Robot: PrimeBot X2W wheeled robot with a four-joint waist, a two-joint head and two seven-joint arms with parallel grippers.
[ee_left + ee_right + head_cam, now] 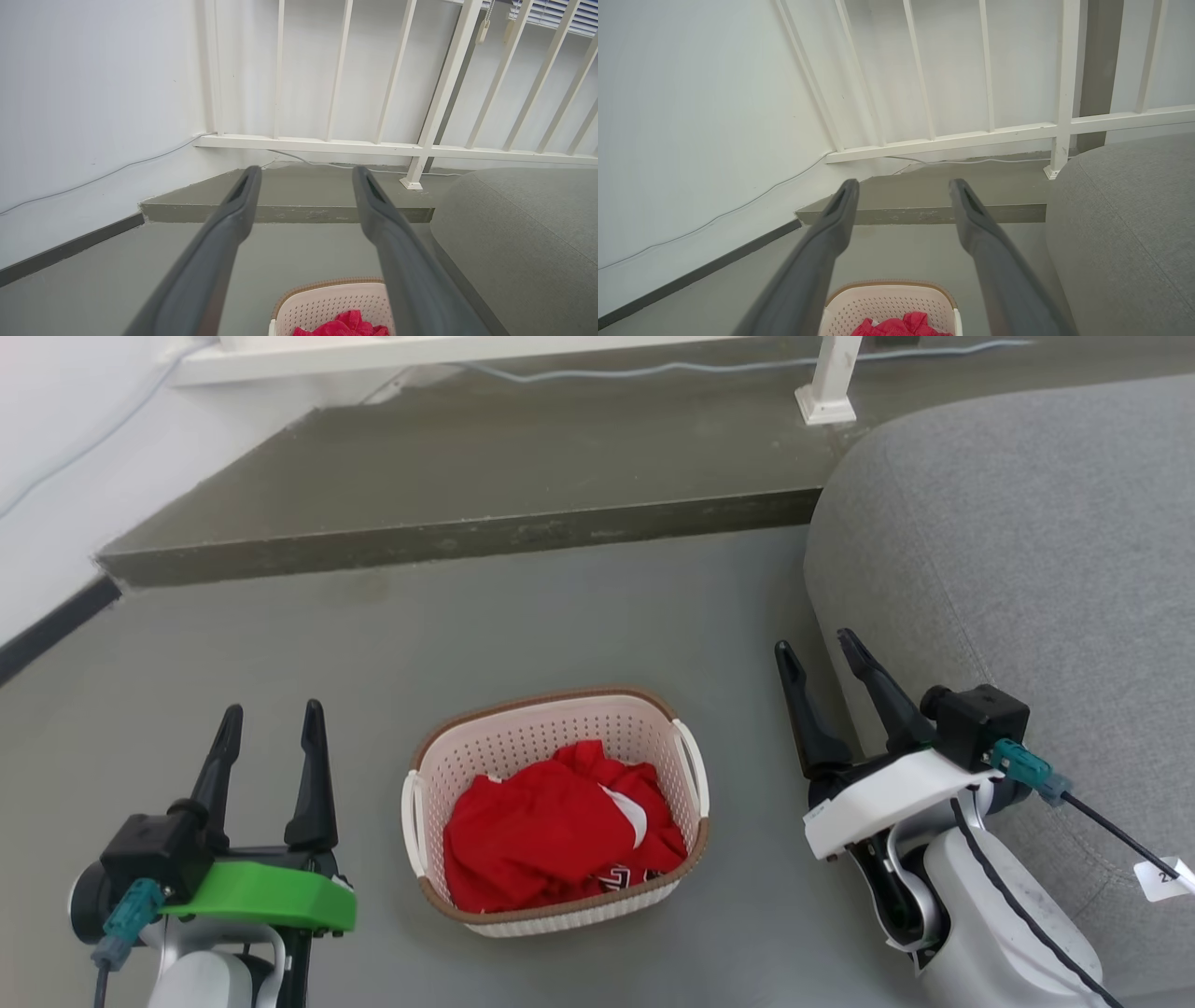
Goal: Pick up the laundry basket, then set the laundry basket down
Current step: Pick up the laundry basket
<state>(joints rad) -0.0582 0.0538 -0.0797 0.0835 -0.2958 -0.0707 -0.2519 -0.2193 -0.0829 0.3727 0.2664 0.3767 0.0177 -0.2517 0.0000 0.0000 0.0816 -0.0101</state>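
Sitting on the grey floor (373, 635) in the lower middle of the head view, the laundry basket (557, 728) is standing upright with its brown rim uppermost and a white handle (693, 765) showing on each short side. It is holding a crumpled red garment (551, 831) with white markings, which is lying inside below the rim. Nothing is touching the basket. To its left in the frame, the left gripper (272, 709) is hovering at the lower left, its two dark fingers pointing up the picture and standing apart with a clear gap between them. To the right of the basket, the right gripper (815, 642) is hanging at a slight leftward tilt, its fingers likewise spread and gripping nothing; it is showing just in front of a grey sofa (1027, 541) that is taking up the right side of the frame. In the left wrist view the left gripper (306, 171) is framing a raised step (299, 212), with the basket (327, 303) and red cloth (345, 324) peeking in at the bottom edge. In the right wrist view the right gripper (903, 183) is pointing the same way, the basket (887, 303) sitting at the bottom between its fingers. Beyond the step, a white railing (397, 93) is rising against a white wall (93, 93), and a thin cable (653, 369) is running along the base.
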